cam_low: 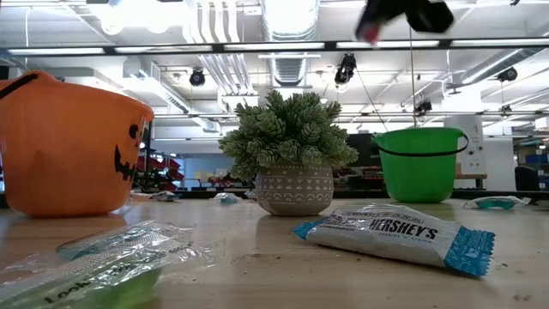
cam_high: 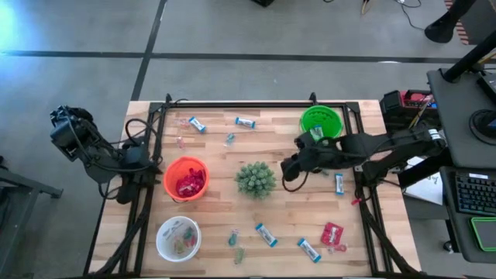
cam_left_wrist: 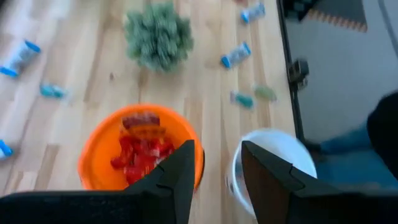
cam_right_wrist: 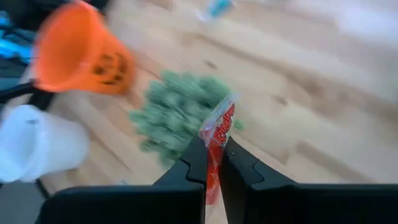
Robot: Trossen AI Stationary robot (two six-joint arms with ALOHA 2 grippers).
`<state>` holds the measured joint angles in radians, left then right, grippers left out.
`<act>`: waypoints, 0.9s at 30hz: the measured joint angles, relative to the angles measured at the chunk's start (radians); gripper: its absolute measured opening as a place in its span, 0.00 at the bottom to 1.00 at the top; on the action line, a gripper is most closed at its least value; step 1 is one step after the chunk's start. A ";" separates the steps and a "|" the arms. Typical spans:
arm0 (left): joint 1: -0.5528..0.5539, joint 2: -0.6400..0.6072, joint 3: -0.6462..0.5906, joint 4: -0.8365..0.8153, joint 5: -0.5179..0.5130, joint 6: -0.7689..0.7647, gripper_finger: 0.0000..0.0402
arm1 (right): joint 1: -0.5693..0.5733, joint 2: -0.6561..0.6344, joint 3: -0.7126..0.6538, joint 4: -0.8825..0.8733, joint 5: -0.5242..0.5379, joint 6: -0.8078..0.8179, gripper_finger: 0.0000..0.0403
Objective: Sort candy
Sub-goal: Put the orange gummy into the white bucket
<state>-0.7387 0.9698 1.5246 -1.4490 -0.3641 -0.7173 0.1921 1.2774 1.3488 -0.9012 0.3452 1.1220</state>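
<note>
My right gripper (cam_right_wrist: 212, 149) hangs above the table beside the spiky green plant (cam_high: 256, 179), shut on a red candy packet (cam_right_wrist: 219, 127). In the low view it shows at the top, with the red packet (cam_low: 369, 34) below it. My left gripper (cam_left_wrist: 217, 155) moves, part open, at the table's left, above the orange bowl (cam_high: 186, 178), which holds red candy, and the white bowl (cam_high: 177, 238). Blue-and-white bars (cam_high: 266, 234), another red packet (cam_high: 332, 234) and teal pieces (cam_high: 233, 237) lie flat on the wooden table. My right gripper pinches the red packet between its two fingers, edge-on, by the part (cam_right_wrist: 214, 155) nearest the wrist. The rest of the packet sticks out past the fingertips (cam_right_wrist: 198, 149). The fingers slant down toward the table's left. The packet is lifted clear of the table.
A green bowl (cam_high: 321, 121) stands at the far right, behind my right arm. More bars (cam_high: 339, 184) lie near the far edge (cam_high: 197, 124) and by the right arm. A dark frame (cam_high: 155, 139) runs along the table's sides.
</note>
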 joint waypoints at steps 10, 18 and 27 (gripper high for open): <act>0.002 0.018 0.000 0.130 -0.252 -0.002 0.28 | 0.000 0.000 0.131 0.072 0.020 -0.303 0.03; 0.004 0.051 0.000 0.255 -0.384 0.010 0.28 | 0.000 0.001 0.130 0.321 -0.013 -0.474 0.03; 0.022 0.111 0.000 0.317 -0.444 0.028 0.28 | 0.000 0.003 0.130 0.538 -0.068 -0.614 0.03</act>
<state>-0.7167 1.0811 1.5245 -1.1316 -0.8078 -0.6895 0.1921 1.2802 1.4784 -0.3630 0.2772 0.5076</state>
